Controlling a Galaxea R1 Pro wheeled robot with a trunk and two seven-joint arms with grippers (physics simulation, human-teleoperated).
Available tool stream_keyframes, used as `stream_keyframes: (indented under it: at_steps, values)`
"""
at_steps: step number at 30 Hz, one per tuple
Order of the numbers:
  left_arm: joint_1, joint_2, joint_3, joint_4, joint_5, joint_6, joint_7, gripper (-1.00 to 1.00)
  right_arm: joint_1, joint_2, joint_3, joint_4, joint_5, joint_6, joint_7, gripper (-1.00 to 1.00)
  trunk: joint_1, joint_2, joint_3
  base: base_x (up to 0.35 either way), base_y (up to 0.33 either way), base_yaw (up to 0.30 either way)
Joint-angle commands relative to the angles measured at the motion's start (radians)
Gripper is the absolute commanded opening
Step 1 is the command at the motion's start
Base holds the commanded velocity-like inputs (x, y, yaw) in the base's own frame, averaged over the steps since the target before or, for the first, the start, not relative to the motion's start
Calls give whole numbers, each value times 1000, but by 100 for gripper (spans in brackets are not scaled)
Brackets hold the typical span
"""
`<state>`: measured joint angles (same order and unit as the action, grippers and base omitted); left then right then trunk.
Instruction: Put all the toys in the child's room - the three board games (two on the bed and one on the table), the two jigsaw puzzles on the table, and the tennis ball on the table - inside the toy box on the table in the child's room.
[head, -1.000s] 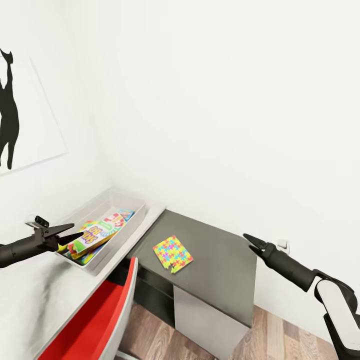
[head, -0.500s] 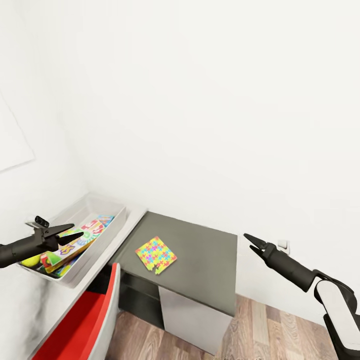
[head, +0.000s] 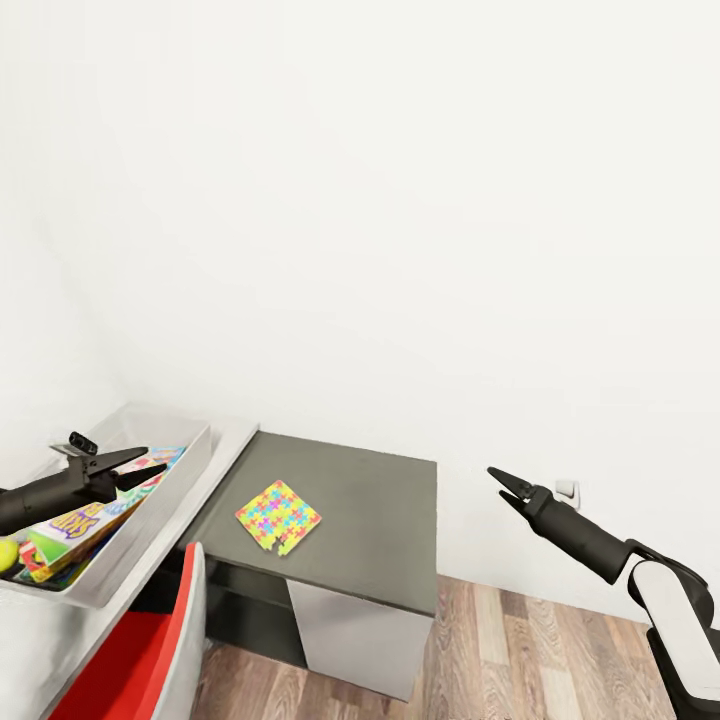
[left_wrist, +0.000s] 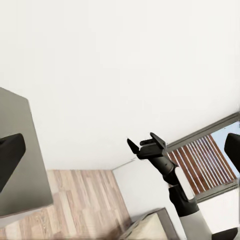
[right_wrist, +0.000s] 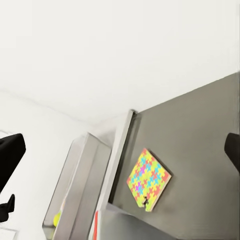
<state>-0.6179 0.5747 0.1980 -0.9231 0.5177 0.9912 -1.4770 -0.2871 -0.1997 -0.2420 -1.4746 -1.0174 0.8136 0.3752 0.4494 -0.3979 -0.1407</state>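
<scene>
Your empty, spread-fingered left gripper (head: 150, 466) hovers at frame left over the shallow light grey toy box (head: 150, 515) of game boxes, the right gripper (head: 503, 486) spread empty at lower right, the bright mosaic jigsaw sheet (head: 278, 517) lying lower-centre on the dark grey cabinet (head: 370, 505).

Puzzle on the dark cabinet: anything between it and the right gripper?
Nothing visible. The puzzle lies alone on the dark cabinet; the right gripper, jaws open, hangs off the cabinet's right side with only open air between them.

Puzzle (head: 278, 517) near the cabinet's (head: 380, 500) front-left corner; toy box (head: 150, 510) left, on the table (head: 225, 445), holding games (head: 75, 525).
</scene>
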Motion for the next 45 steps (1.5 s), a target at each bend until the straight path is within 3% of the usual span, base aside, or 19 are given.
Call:
stream_keyframes:
  at_steps: [1, 9, 45]
  values:
    - [0, 1, 0, 0, 1, 11, -2, 100, -1, 0, -1, -1, 2, 6, 4, 100, 1, -2, -1, -1, 0, -260]
    - [0, 0, 0, 0, 0, 10, -2, 100, -1, 0, -1, -2, 2, 6, 0, 100, 1, -2, 4, 0, 0, -162]
    - [0, -1, -3, 0, -1, 9, 0, 100, -1, 2, -1, 3, 0, 3, 4, 100, 1, -2, 4, 0, 0, -3]
